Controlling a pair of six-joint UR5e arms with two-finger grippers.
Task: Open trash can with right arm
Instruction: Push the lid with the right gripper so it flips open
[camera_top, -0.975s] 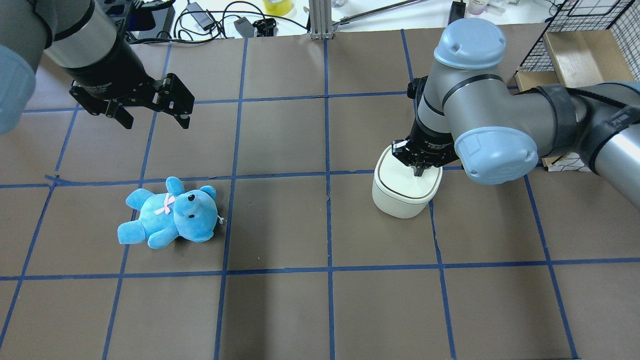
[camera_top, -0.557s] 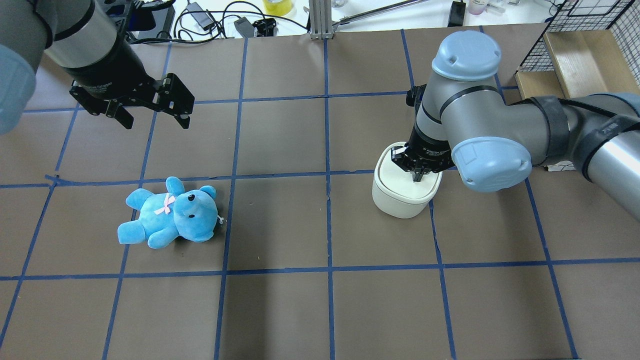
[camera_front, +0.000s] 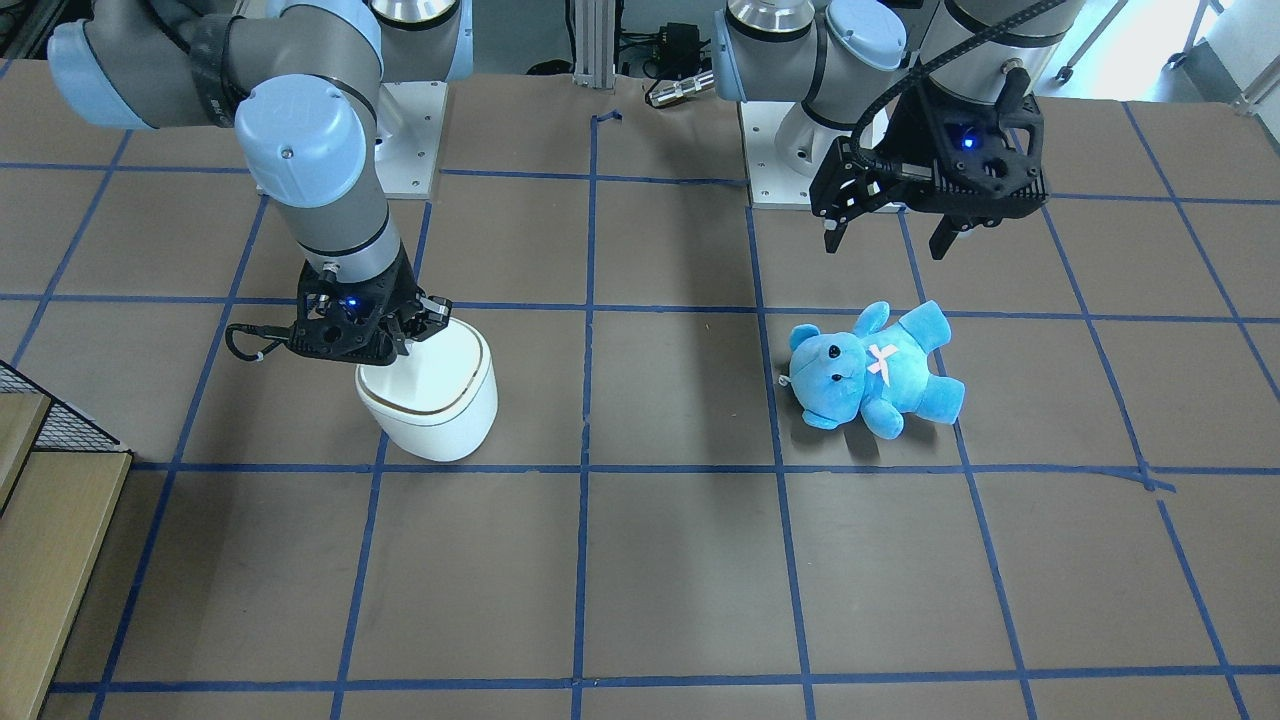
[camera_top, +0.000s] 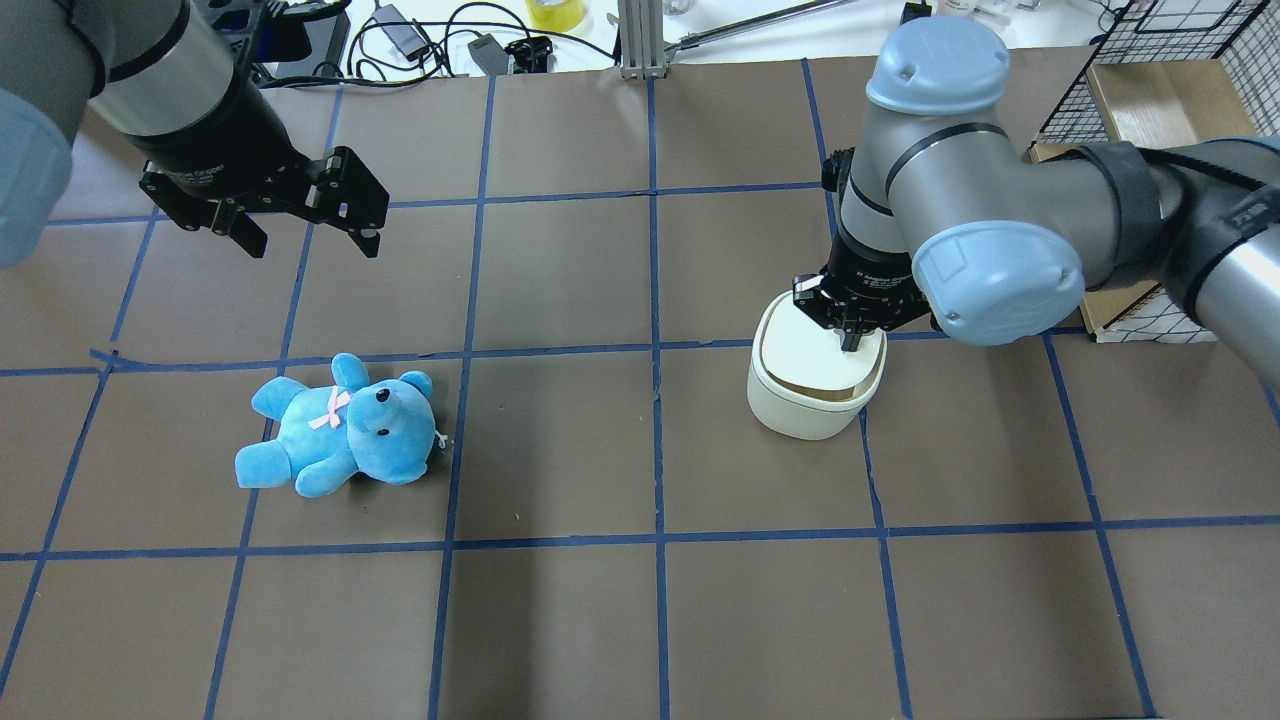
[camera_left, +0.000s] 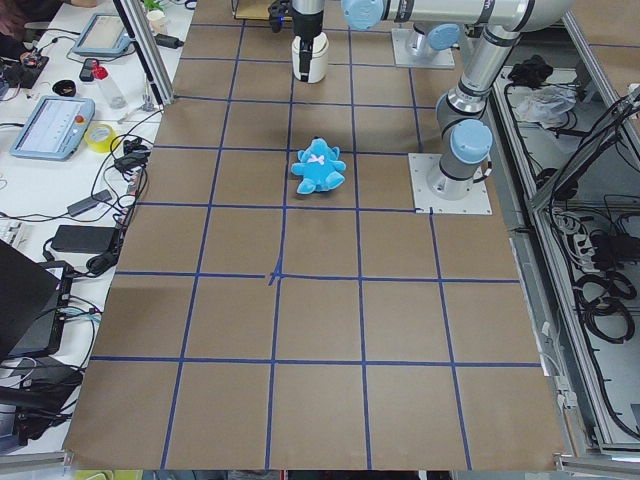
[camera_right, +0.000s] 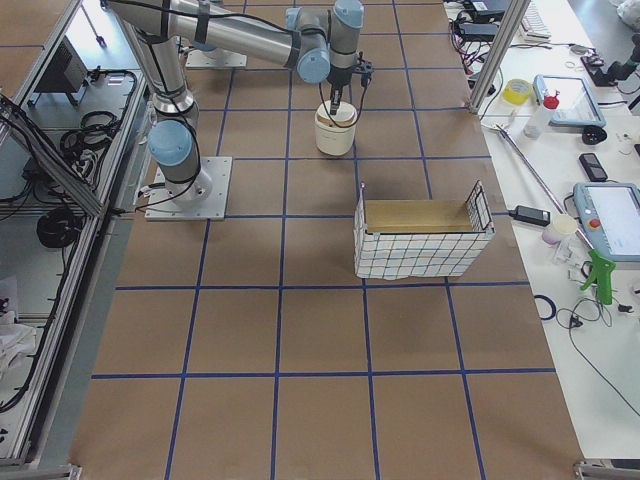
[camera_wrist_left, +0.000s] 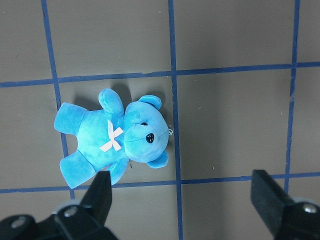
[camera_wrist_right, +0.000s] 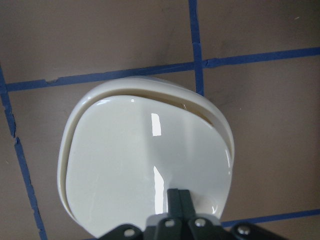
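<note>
The white trash can (camera_top: 806, 405) stands right of centre on the table; it also shows in the front view (camera_front: 432, 425) and the right side view (camera_right: 335, 133). Its flat lid (camera_wrist_right: 145, 165) is tilted, with a dark gap under its raised edge. My right gripper (camera_top: 850, 340) is shut, its fingertips (camera_wrist_right: 178, 197) together and touching the lid's low edge near the rim. My left gripper (camera_top: 310, 240) is open and empty, hovering above and beyond the blue teddy bear (camera_top: 340, 425).
The teddy (camera_wrist_left: 117, 137) lies on its back on the left half of the table. A wire basket with a wooden box (camera_top: 1150, 100) stands at the far right. Cables and a tape roll (camera_top: 555, 12) lie past the far edge.
The right gripper pressed down on the lid's back edge and then rose a little; the lid went from flat to tilted, a gap showing at its raised edge. The left arm has not moved.
</note>
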